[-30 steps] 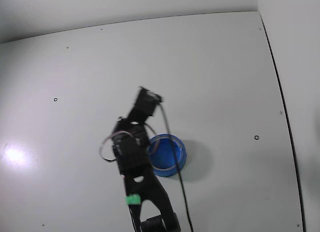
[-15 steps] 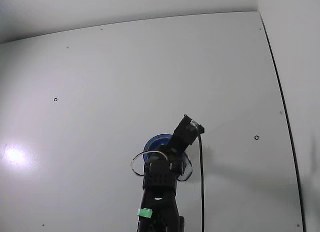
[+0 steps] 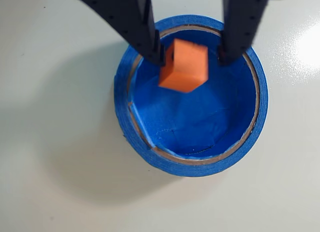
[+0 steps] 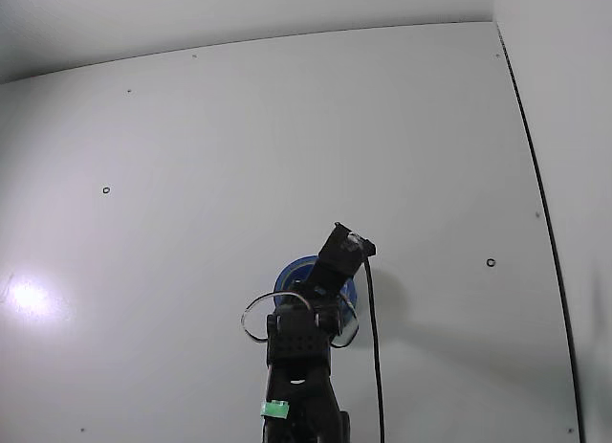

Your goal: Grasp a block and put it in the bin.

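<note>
In the wrist view the block (image 3: 184, 65), an orange-red cube, hangs tilted over the inside of the round blue bin (image 3: 125, 99). My gripper (image 3: 191, 58) is above the bin's opening, its jaws apart. The left finger (image 3: 145, 31) touches the block's left side. A clear gap separates the block from the right finger (image 3: 235, 31). In the fixed view the arm (image 4: 301, 352) covers most of the bin (image 4: 290, 271), and the block is hidden there.
The bin stands on a plain white table (image 4: 191, 175) with small dark screw holes (image 4: 491, 263). A black cable (image 4: 373, 347) runs down the right side of the arm. White walls close the table at the back and right.
The arm swung right from beside the bin to above it, then shifted slightly left over the last half second.
</note>
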### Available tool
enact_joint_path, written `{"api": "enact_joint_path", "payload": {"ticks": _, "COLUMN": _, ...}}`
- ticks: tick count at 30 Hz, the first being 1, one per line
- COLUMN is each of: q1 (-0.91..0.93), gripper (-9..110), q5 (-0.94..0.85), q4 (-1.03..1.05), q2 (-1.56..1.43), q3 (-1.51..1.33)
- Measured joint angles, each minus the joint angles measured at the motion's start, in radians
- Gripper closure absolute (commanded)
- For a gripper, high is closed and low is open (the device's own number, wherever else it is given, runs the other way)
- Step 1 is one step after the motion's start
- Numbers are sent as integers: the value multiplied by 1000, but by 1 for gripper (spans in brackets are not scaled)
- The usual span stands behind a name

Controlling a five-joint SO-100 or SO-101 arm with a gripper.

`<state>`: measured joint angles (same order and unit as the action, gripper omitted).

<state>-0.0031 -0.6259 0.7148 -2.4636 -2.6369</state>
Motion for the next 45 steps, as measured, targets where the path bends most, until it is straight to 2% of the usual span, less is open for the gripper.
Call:
{"api": "enact_joint_path", "payload": {"ticks": 8, "q1": 0, "gripper": 102, "q5": 38, "q4": 0, "q2": -140, "q3": 0}}
{"api": "enact_joint_path", "payload": {"ticks": 13, "q1": 0, "gripper": 98, "q5": 169, "q4": 0, "q2": -359, "q3": -3}}
{"api": "enact_joint_path", "payload": {"ticks": 20, "q1": 20, "gripper": 96, "q5": 624, "q4": 0, "q2": -845, "q3": -20}}
{"api": "enact_joint_path", "payload": {"ticks": 25, "q1": 118, "gripper": 96, "q5": 804, "q4": 0, "q2": -842, "q3": -41}}
{"api": "enact_joint_path", "payload": {"ticks": 29, "q1": 160, "gripper": 97, "q5": 844, "q4": 0, "q2": -808, "q3": -152}}
{"api": "enact_joint_path", "payload": {"ticks": 33, "q1": 164, "gripper": 102, "q5": 847, "q4": 0, "q2": -808, "q3": -316}}
{"api": "enact_joint_path", "payload": {"ticks": 37, "q1": 160, "gripper": 101, "q5": 847, "q4": 0, "q2": -808, "q3": -469}}
{"api": "enact_joint_path", "payload": {"ticks": 45, "q1": 149, "gripper": 102, "q5": 847, "q4": 2, "q2": -799, "q3": -511}}
